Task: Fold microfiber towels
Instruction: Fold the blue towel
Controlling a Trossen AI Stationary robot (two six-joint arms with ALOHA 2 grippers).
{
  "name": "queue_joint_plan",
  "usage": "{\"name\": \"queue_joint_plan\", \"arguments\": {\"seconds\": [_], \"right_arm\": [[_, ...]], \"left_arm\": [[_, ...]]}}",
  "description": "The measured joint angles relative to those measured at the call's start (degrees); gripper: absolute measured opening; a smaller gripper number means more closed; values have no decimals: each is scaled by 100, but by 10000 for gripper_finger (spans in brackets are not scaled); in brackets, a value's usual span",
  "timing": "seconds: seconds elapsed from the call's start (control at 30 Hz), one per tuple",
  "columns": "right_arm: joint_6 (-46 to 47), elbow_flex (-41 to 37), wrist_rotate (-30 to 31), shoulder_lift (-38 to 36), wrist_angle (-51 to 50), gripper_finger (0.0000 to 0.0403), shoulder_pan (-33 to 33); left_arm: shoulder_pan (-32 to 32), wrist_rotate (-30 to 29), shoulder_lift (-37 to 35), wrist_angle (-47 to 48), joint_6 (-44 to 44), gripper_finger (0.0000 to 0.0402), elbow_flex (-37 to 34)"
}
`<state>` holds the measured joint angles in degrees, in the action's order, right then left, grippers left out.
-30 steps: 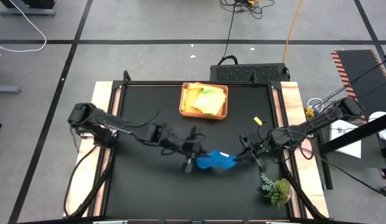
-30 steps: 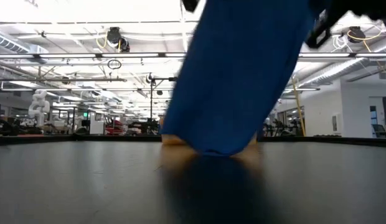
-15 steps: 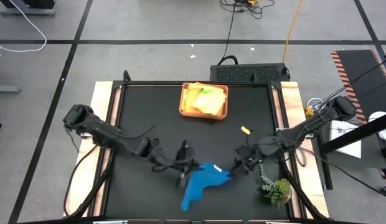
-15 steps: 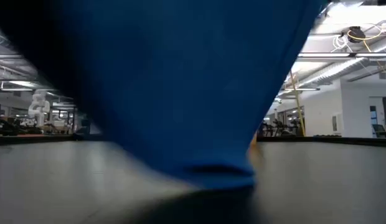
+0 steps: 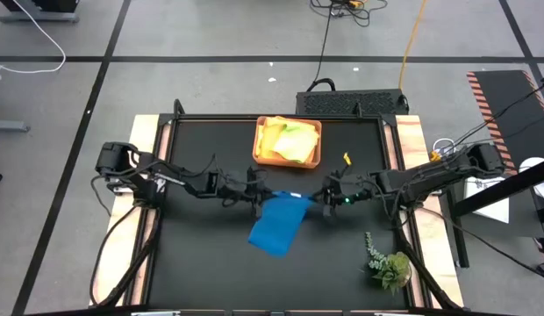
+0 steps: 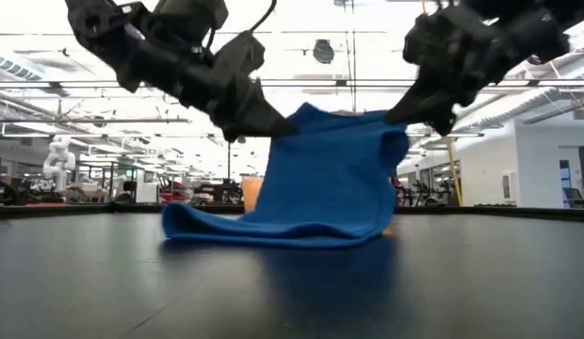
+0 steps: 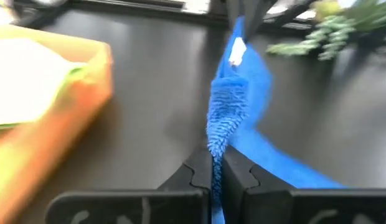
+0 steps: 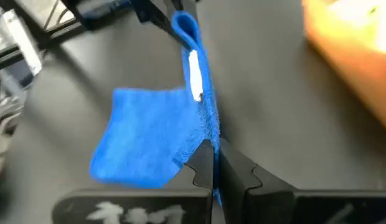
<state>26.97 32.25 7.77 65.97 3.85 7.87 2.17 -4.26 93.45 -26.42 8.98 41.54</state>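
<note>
One blue microfiber towel (image 5: 277, 224) hangs between my two grippers near the table's middle; its lower part (image 6: 226, 226) rests on the black table top. My left gripper (image 5: 259, 203) is shut on the towel's top left corner, my right gripper (image 5: 324, 201) on its top right corner. A white label (image 8: 194, 74) sits on the upper edge between them. Yellow and lime green towels (image 5: 288, 140) lie in the orange tray (image 5: 260, 158) at the far side. My left gripper pinches the towel's upper edge at the left corner (image 7: 216, 142) between its two fingers, coming slanting down from the table's left. That edge is lifted; the cloth falls away below it onto the table. My right gripper pinches the same edge at the right corner (image 8: 208, 135) between its two fingers, slanting down from the table's right. The edge runs fairly straight to the other gripper (image 8: 180, 25), and the cloth below slopes down onto the table.
A green plant sprig (image 5: 388, 265) lies near the table's right front corner. A small yellow object (image 5: 347, 159) sits right of the tray. Bare black table top stretches left of and in front of the towel.
Both grippers swung the hanging towel toward the table's near edge, then came back toward the far edge and sank. The towel, hanging open between them before, is now spread out, its lower part laid on the table and its upper edge still lifted.
</note>
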Motion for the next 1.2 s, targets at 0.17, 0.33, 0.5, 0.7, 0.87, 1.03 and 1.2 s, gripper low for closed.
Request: {"name": "queue_joint_plan", "arguments": {"seconds": [0.17,0.33,0.5,0.7,0.87,1.03,1.2], "right_arm": [[-498,-9,-324,354,961,0,-254],[-665,-11,-815,1055,2029,0,-111],[-538,-13,-827,1711,2362,0,47],[-517,-11,-945,2299,3201,0,260],[-517,124,-1070,2651,3522,0,415],[-673,467,-1668,3110,3541,11,552],[-557,719,-2134,3533,3530,37,656]], "left_arm": [[-471,274,-2,-121,-844,5,-160],[-402,272,0,84,-1985,4,-168],[-196,122,2,447,-2392,5,-178],[223,-171,2,-62,-2610,4,-637],[670,-427,2,-178,-2625,5,-890],[1048,-487,2,-135,-2638,13,-909],[1328,-532,17,-24,-2602,11,-933]]}}
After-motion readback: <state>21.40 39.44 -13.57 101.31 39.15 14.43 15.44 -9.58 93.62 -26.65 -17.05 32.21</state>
